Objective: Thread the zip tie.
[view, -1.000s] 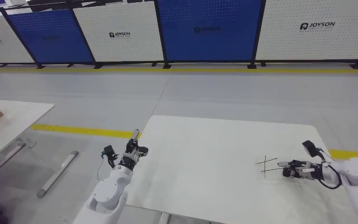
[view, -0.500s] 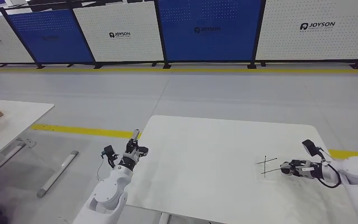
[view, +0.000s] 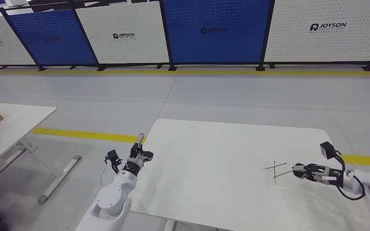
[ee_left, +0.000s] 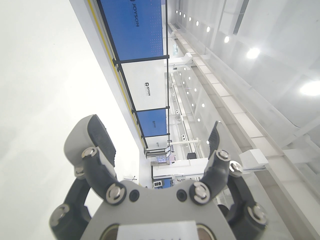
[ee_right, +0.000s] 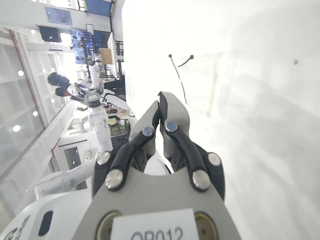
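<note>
Threading looked unstarted: black zip ties (view: 276, 171) (ee_right: 178, 74) lay loose and crossed on the white table (view: 219, 161). Clenched, right gripper (view: 296, 171) (ee_right: 159, 101) held the end of one; left gripper (view: 139, 141) (ee_left: 158, 128) hung released, well apart.

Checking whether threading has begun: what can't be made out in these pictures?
- Thin black plastic zip ties: top view, too small to count or to see a tail through a head.
- Same ties, right wrist view: glare on the white table washes out parts of the strands.
</note>
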You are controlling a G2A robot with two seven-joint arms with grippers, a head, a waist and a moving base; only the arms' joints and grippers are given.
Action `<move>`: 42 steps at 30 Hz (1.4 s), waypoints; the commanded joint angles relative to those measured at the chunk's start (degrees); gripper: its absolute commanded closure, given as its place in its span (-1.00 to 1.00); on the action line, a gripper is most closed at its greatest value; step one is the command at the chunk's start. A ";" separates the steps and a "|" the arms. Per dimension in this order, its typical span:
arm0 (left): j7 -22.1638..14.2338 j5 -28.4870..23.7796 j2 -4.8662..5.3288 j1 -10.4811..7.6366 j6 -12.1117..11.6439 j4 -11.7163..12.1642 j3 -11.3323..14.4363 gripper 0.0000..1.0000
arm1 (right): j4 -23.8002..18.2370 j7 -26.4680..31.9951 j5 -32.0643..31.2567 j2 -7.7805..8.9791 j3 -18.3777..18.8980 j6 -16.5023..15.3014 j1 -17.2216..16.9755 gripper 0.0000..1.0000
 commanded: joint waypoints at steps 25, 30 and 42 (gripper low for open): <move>0.00 0.00 0.00 0.00 0.00 0.00 0.00 -1.00 | -18.99 -0.72 17.00 0.52 5.66 -8.36 -13.09 1.00; 0.00 0.00 0.00 0.00 0.00 0.00 0.00 -1.00 | -19.17 -0.61 17.00 0.40 5.08 -8.31 -13.04 1.00; 0.00 0.00 0.00 0.00 0.00 0.00 0.00 1.00 | -19.17 -0.61 17.00 0.40 5.08 -8.31 -13.04 1.00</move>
